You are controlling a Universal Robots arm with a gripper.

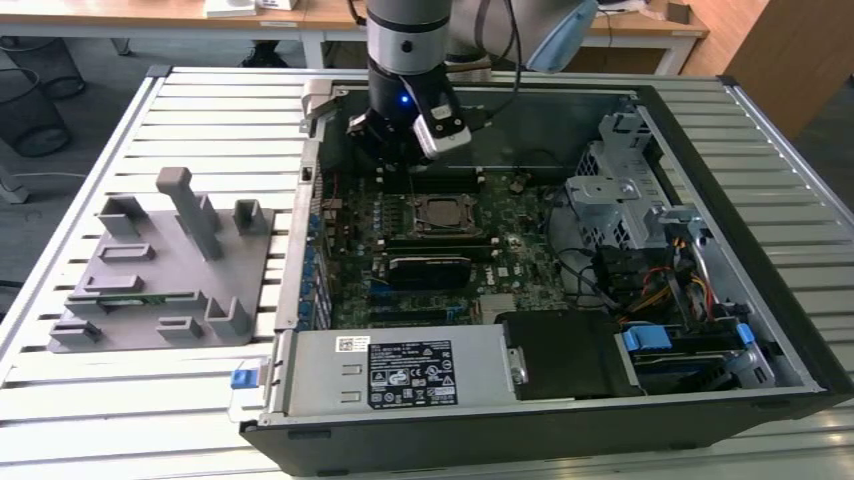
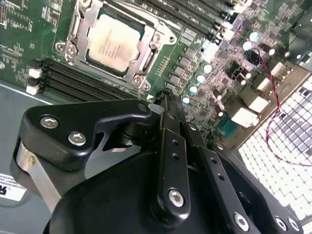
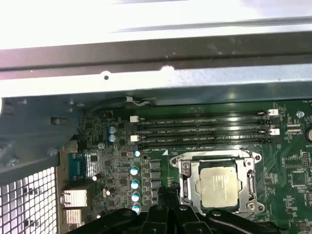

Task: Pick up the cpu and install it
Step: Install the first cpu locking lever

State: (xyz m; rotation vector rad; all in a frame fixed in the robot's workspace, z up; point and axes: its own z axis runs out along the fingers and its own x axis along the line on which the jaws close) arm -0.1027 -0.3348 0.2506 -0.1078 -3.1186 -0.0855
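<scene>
The arm (image 1: 400,50) hangs straight down into the open computer case (image 1: 534,430). Its hand (image 2: 165,97) is pressed together and empty, just beside the socket (image 2: 146,52). The cpu (image 2: 116,41) lies in that socket. In the second wrist view the hand's bulk hides the board below the socket.

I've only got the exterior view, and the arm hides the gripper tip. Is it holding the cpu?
Observer: No. In both wrist views the cpu lies flat inside the socket frame.
Operator: So where's that tip?
Observer: In the first wrist view the gripper is shut and empty, its tip beside that frame, off the cpu.
Operator: Anything else fitted nearby?
Observer: No, the four memory slots look empty.
</scene>
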